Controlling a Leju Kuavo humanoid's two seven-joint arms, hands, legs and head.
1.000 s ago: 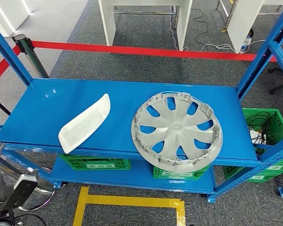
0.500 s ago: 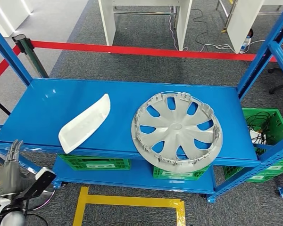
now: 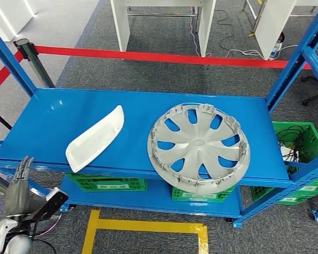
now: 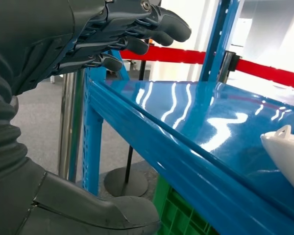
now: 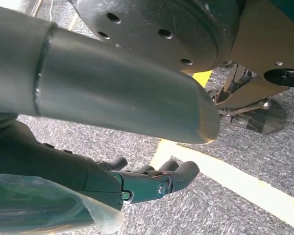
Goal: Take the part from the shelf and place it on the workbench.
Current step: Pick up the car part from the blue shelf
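Two parts lie on the blue shelf (image 3: 53, 119): a long white curved part (image 3: 94, 138) toward its left and a grey wheel cover (image 3: 199, 146) to the right, overhanging the front edge. My left hand (image 3: 19, 182) is below and in front of the shelf's left front corner, fingers spread upward, holding nothing. In the left wrist view the fingers (image 4: 131, 29) hover above the shelf edge (image 4: 167, 147), and the tip of the white part (image 4: 286, 152) lies well beyond them. My right hand (image 5: 157, 183) hangs over the floor with fingers loosely extended and nothing in it.
Blue uprights (image 3: 297, 58) frame the shelf at both ends. Green crates (image 3: 105, 183) sit on the lower level, and another green crate (image 3: 297, 140) with cables stands at the right. A red barrier strip (image 3: 149, 55) runs behind. Yellow tape (image 3: 145, 226) marks the carpet.
My left hand has come up from low at the picture's left corner and edged right, toward the shelf's front left edge. Both parts lie unmoved.
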